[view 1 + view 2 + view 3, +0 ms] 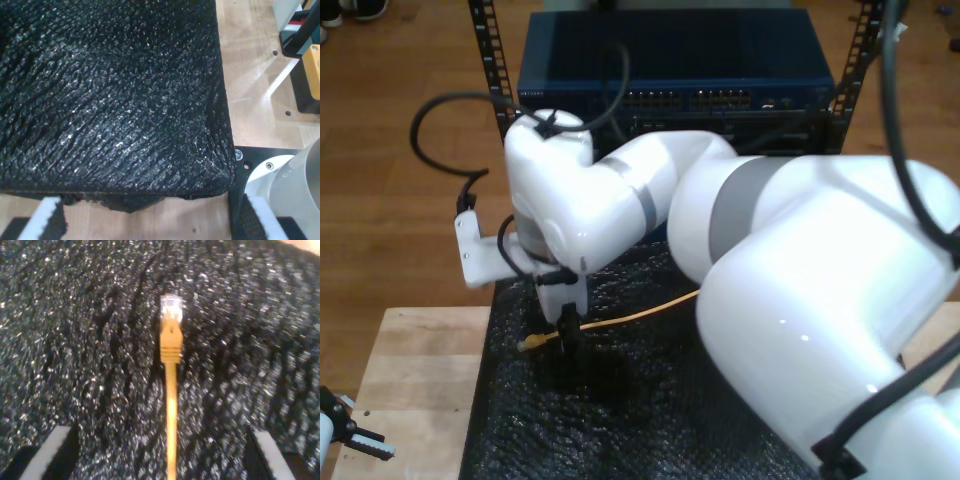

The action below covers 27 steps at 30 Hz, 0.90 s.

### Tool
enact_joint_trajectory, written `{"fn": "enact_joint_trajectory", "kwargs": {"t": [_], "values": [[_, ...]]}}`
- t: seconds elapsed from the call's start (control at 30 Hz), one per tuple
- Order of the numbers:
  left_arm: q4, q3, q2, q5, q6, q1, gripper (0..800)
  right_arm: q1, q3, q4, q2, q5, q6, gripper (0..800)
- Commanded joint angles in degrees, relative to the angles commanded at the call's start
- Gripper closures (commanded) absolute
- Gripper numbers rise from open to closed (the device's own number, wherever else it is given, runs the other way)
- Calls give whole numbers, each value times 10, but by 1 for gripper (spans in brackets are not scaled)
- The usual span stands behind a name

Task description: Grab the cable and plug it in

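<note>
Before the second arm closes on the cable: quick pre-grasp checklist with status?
1. Cable centred between my second claw fingers: ok, it runs up the middle of the second wrist view.
2. Second claw open: ok, fingers stand apart on both sides.
3. Clear plug free and pointing away from the claw: ok.
4. Cable flat on the black mat: ok.
5. Claw low enough to pinch: cannot tell; the exterior view shows it right over the cable.
6. My first claw out of the way: ok, open at the mat's edge.
</note>
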Motion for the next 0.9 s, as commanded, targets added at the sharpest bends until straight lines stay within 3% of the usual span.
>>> {"fn": "enact_joint_trajectory", "kwargs": {"t": [0.63,0.83,0.9], "values": [[1,2,1,-2,0,0,0,16,-8,-2,34,-6,4,50],[1,2,1,-2,0,0,0,16,-3,-3,37,-41,4,168],[1,2,1,-2,0,0,0,16,-3,-3,40,-46,3,171]]}}
